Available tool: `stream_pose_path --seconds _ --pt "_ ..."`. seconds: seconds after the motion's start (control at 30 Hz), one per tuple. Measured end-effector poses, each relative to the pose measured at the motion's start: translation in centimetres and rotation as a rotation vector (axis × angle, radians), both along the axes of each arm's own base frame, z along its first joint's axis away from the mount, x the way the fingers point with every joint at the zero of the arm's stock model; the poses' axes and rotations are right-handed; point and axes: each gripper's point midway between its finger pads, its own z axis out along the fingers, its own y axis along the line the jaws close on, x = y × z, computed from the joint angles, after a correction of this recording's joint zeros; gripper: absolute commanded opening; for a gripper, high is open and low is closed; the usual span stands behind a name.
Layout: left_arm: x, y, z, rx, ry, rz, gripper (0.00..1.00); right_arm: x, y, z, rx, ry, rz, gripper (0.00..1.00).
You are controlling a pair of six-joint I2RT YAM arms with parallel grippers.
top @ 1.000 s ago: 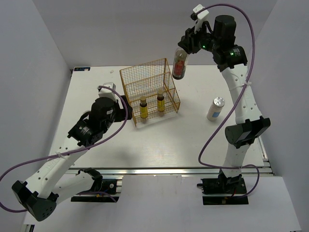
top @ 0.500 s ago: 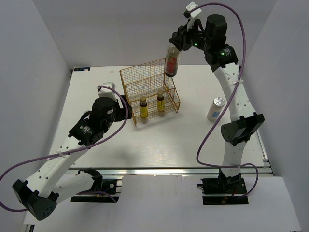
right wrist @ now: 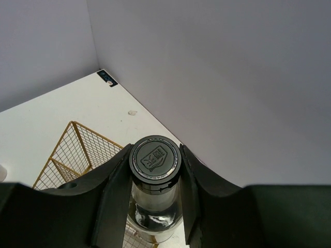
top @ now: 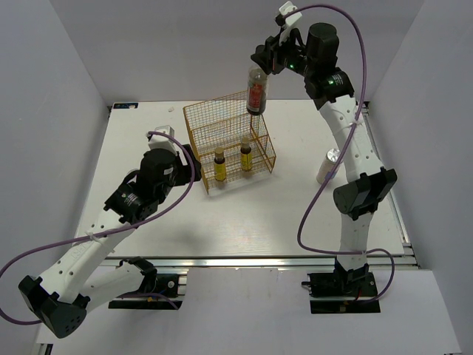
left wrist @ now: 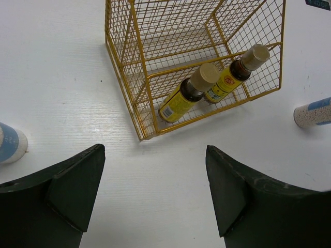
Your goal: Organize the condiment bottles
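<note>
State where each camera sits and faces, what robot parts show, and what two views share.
Top external: above and behind, looking down on table; left arm, right arm show.
Left wrist: facing down at gold rack, two amber bottles; open left jaws.
Right wrist: raised, looking down the dark bottle; right jaws grip it.
All share the rack.

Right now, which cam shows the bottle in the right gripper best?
Top external: the dark bottle shows full length, reddish label included, hanging from the right gripper above the wire rack. Right wrist sees only its black cap and neck between the fingers. Left wrist doesn't show it.
</note>
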Motion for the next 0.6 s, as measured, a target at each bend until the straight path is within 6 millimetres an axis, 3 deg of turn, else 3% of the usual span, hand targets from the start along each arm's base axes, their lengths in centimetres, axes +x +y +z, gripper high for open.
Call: stream_pose_path --seconds 0.6 --pt "-0.1 0.0 -0.6 -0.014 0.019 0.012 0.88 1.3 2.5 0.6 0.065 -0.062 0.027 0.00"
